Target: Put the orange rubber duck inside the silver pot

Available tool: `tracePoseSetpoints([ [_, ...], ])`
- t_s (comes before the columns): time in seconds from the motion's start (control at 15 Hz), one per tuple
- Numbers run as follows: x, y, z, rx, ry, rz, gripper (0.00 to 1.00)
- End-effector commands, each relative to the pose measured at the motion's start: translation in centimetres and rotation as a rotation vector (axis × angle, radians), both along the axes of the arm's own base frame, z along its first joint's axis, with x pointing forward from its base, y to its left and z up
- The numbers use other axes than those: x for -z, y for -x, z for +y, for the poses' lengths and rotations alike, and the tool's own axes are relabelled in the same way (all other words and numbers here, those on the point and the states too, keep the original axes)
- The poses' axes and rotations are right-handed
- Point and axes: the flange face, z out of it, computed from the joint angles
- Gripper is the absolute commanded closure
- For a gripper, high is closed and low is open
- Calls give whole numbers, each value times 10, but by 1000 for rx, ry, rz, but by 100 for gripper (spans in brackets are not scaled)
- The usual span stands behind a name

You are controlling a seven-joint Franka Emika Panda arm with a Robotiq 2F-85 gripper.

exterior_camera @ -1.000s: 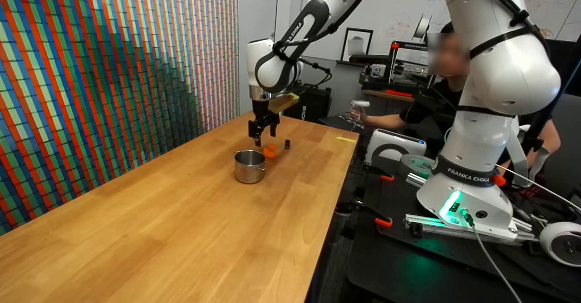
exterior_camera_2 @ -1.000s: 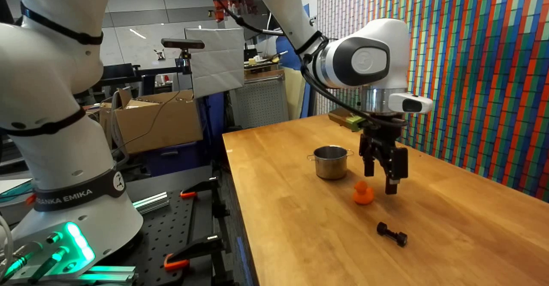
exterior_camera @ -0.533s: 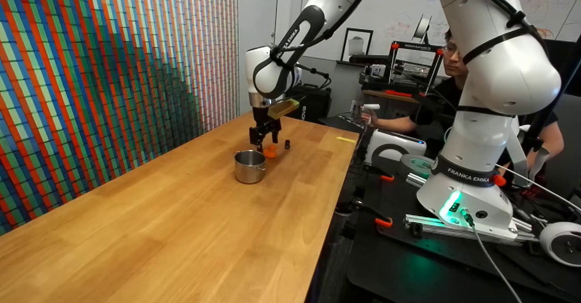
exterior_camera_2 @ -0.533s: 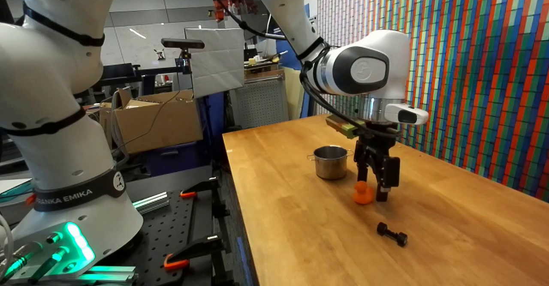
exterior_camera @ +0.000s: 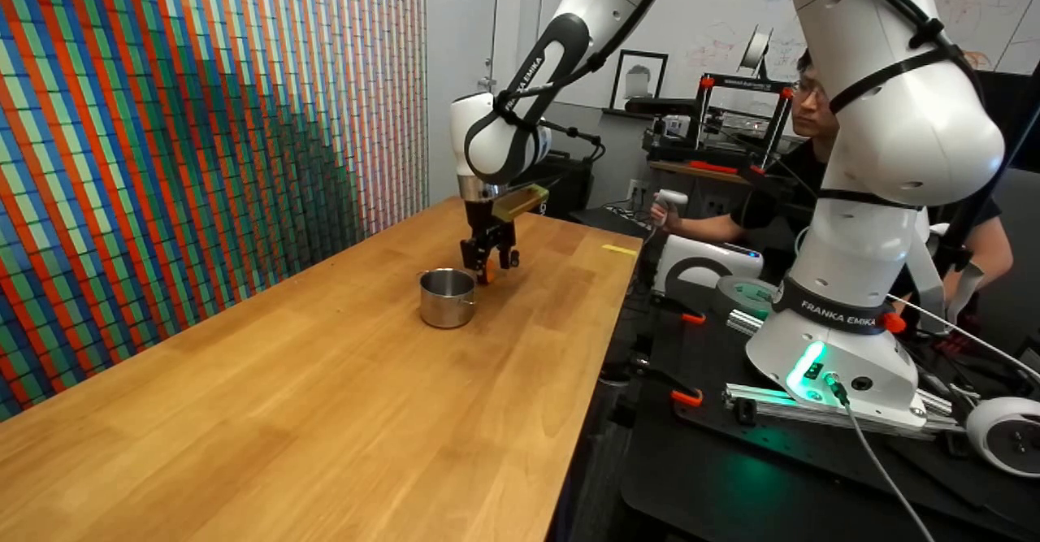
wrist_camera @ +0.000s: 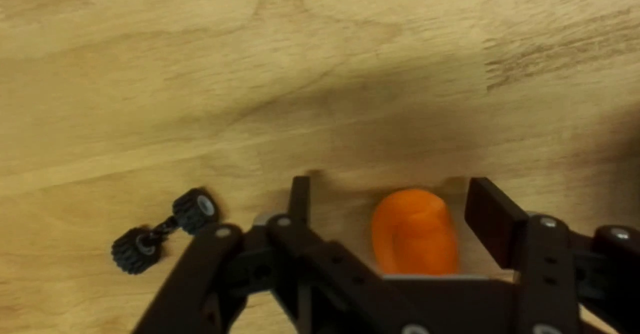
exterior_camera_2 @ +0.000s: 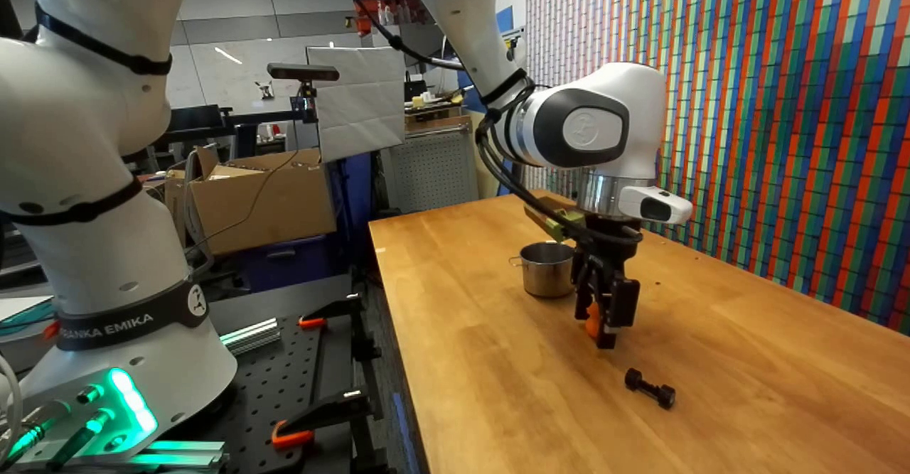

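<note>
Gripper [wrist_camera: 391, 204] astride the orange duck [wrist_camera: 415, 231], silver pot [exterior_camera: 447, 306] nearby

In an exterior view, the gripper reaches straight down toward the wooden table [exterior_camera: 357, 396], and a patch of orange shows between its two black fingers. The silver pot stands upright on the table just beside, nearer the camera, mouth upward. To the right, beyond the white robot arm [exterior_camera: 906, 127], a person [exterior_camera: 804, 164] holds up a white device [exterior_camera: 671, 197]. A wall of coloured stripes [exterior_camera: 203, 136] runs along the table's left side.

In an exterior view, the fingers come down close to the wood and hide much of the orange duck; what can be seen of it is low at the table, outside the silver pot. From this angle the gripper covers the pot's right edge. A pair of black wheels [exterior_camera_2: 649, 389] on a short axle lies near the fingertips. A cardboard box [exterior_camera_2: 263, 207] stands in the background.

In the wrist view, the fingers are spread well apart with the orange duck in the space between them. A strip of wood shows on either side of it, so nothing is gripped. The duck sits closer to the finger at the picture's right, and its lower part is hidden by the gripper's body. The wheels lie outside the fingers, at the picture's left.
</note>
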Motion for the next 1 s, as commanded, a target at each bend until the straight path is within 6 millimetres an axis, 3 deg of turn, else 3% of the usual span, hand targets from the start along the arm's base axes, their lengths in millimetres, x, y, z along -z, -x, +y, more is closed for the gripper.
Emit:
tracePoseSetpoints([
  [0.0, -16, 10, 2, 33, -20, -85, 51],
  [0.27, -23, 3, 10, 29, -32, -218, 80],
  [0.33, -24, 3, 12, 26, -34, -238, 83],
  [0.53, -33, 4, 19, 24, -49, -244, 83],
  [0.93, -110, 10, 53, 34, -149, -221, 83],
])
